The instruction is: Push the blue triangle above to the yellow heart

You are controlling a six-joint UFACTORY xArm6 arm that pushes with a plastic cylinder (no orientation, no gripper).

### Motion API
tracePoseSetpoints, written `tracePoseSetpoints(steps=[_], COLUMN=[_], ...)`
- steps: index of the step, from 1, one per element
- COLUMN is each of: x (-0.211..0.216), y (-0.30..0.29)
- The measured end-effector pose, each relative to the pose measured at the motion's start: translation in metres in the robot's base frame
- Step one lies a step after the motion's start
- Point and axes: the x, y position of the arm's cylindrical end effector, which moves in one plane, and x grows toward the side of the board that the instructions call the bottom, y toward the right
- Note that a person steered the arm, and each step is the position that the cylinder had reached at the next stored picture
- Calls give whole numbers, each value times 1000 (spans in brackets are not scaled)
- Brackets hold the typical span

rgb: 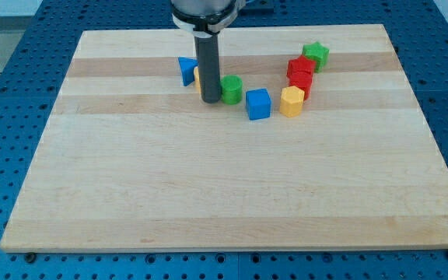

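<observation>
The blue triangle (186, 70) lies near the view's top, left of centre. The yellow heart (198, 78) is right beside it on its right, mostly hidden behind my rod; only a thin yellow sliver shows. My tip (210, 100) rests on the board just below and right of the heart, between the blue triangle and the green cylinder (232, 89). The rod stands upright and covers most of the heart.
A blue cube (259, 103) sits right of the green cylinder. A yellow hexagonal block (292, 101), two red blocks (301, 71) and a green star (316, 54) cluster toward the view's top right. The wooden board (224, 194) lies on a blue perforated table.
</observation>
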Motion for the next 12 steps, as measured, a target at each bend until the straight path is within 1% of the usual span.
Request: tracePoseSetpoints(steps=[1, 2, 3, 4, 5, 6, 7, 9, 12], x=[0, 10, 12, 0, -23, -27, -27, -27, -27], y=[4, -41, -105, -121, -106, -91, -82, -43, -31])
